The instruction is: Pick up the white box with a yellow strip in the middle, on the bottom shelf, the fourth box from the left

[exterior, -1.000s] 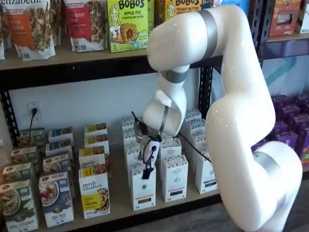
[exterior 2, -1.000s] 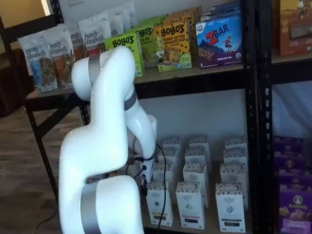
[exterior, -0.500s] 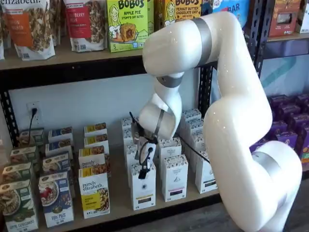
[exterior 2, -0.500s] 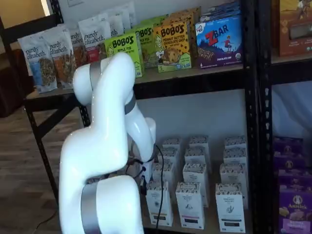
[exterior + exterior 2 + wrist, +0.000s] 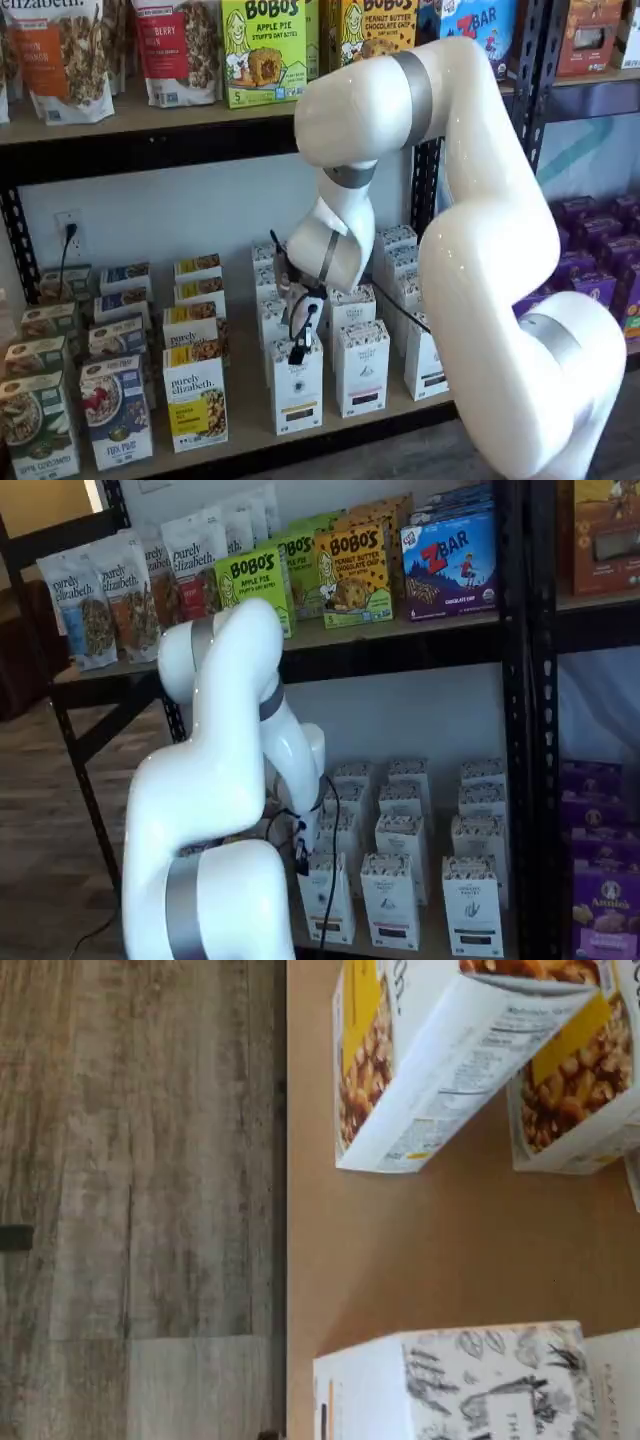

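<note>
The tall slim white carton with a dark-speckled top band and a narrow yellow strip stands at the near edge of the pale tan wooden bottom shelf, first in its own file of like white cartons that runs back toward the wall. To its left is the "purely elizabeth" box with a yellow lower half; to its right is a similar white carton with a dark strip, just beside it.

In a shelf view the gripper, with its white body and black fingers, hangs from the white robot arm directly over the top of the white carton. The black fingertips reach down to about the speckled band, at the carton's top front; whether they touch it cannot be told. The fingers show only as one dark shape with a black cable beside them, so it cannot be told whether they are apart or together.

In the other shelf view the arm's white bulk covers most of the gripper; only a dark bit and the cable show just left of the carton.

In the wrist view the carton's speckled top with a sliver of its yellow strip lies close under the camera, the tan board beyond it, and the yellow-fronted boxes across a bare stretch of shelf.
</note>
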Available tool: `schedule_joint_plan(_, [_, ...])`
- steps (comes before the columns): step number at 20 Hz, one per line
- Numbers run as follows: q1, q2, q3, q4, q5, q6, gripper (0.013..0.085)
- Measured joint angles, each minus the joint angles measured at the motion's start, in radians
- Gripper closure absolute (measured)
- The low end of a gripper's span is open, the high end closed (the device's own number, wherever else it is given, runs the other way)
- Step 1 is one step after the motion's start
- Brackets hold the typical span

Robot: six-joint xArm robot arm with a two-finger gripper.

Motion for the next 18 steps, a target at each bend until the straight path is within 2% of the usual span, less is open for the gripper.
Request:
schedule_joint_plan(4, [-0.023, 0.030, -0.036, -0.080, 0.019, 0.054, 0.0130])
schedule_joint_plan(14, [-0.044, 0.124, -0.150, -0.197, 0.053, 0.147, 0.0130])
schedule_joint_plan(18, [-0.054, 0.150, -0.180, -0.264, 0.064, 0.200, 0.0130])
